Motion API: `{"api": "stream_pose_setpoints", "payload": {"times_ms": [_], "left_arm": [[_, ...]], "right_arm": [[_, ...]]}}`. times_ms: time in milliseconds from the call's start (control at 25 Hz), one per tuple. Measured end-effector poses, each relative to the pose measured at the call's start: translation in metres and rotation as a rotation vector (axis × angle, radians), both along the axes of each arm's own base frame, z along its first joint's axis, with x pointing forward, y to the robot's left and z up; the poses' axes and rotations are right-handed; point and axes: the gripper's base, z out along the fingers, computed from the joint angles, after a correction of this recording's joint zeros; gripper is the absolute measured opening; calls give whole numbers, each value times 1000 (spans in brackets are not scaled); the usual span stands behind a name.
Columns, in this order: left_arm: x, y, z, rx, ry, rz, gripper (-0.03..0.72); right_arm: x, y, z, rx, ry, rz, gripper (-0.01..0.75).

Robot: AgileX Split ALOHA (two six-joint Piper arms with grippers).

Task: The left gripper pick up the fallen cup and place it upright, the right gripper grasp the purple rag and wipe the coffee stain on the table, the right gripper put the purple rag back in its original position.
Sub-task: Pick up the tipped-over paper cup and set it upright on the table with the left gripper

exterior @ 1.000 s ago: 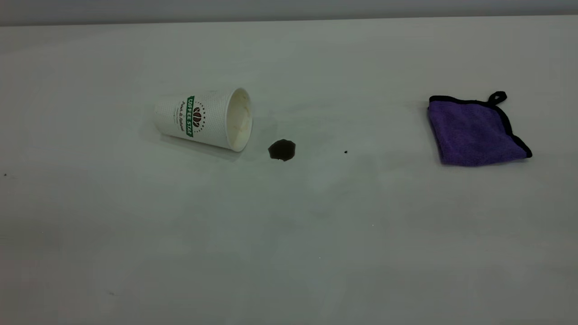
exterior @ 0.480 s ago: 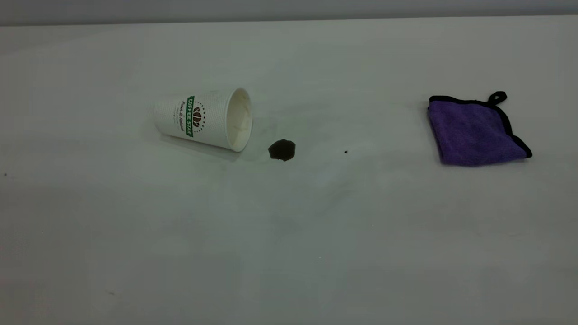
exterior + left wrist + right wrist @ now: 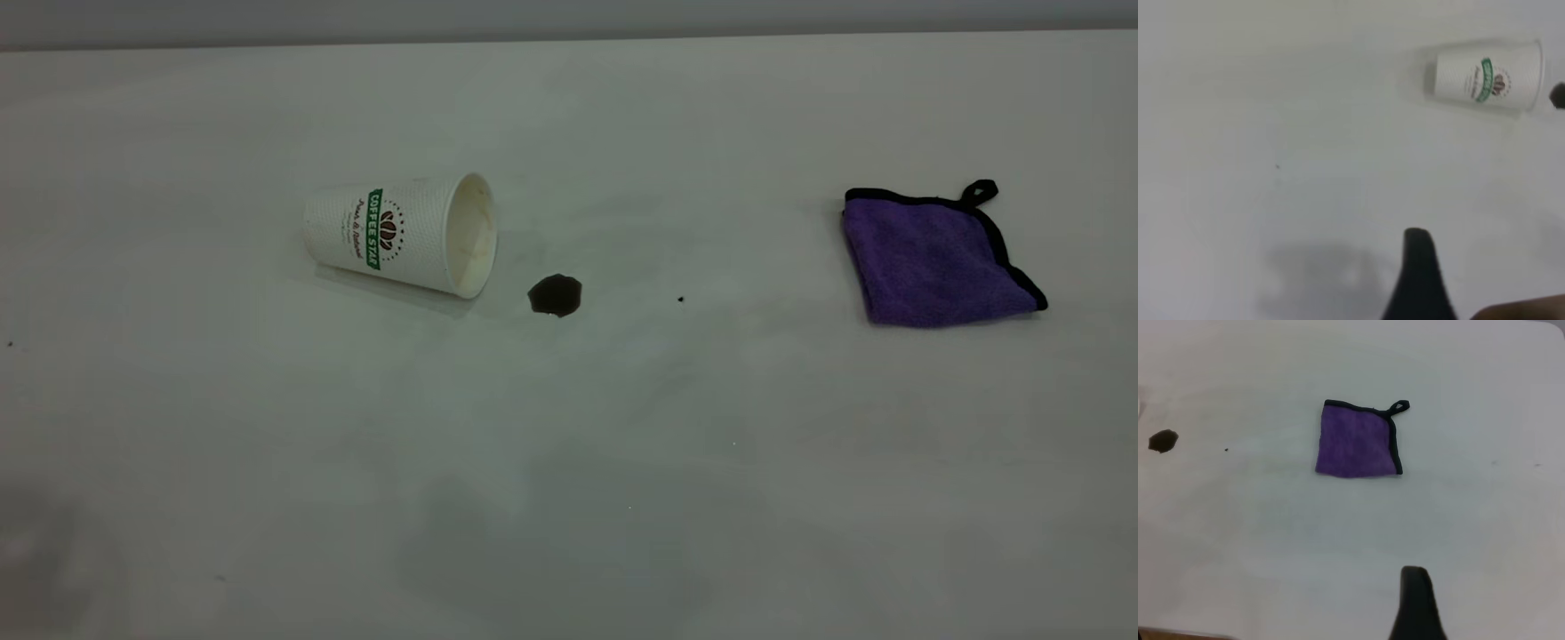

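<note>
On the table point(image 3: 569, 462), the fallen cup point(image 3: 400, 233) lies on its side left of centre, mouth toward the coffee stain point(image 3: 555, 295) just beside it. The purple rag point(image 3: 938, 258) lies flat near the right edge, and both grippers are open.

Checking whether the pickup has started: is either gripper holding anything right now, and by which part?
Nothing is held. The fallen cup and the purple rag both lie untouched on the table.

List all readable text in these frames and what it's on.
"COFFEE STAR": white capitals on the green band of the fallen cup, readable in the exterior view only.
Brown script line beside the band: too small to read.
The purple rag, the coffee stain and the table carry no text.
</note>
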Motion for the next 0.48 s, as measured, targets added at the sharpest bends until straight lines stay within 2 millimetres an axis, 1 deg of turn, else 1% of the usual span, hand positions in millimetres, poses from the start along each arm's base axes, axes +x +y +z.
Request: {"api": "stream_pose_setpoints", "payload": {"times_ms": [80,240,360,480], "left_arm": [[19,-4,-5,4,45,-23,658],[59,-23,-21,38,110,-64,657],[85,-47,-36,111,159,-78,653],[111,-83,-59,196,207,-80,649]], "right_arm": [[0,0,0,0,0,0,588],[0,0,0,0,0,0,588],[0,0,0,0,0,0,588],[0,0,0,0,0,0,588]]}}
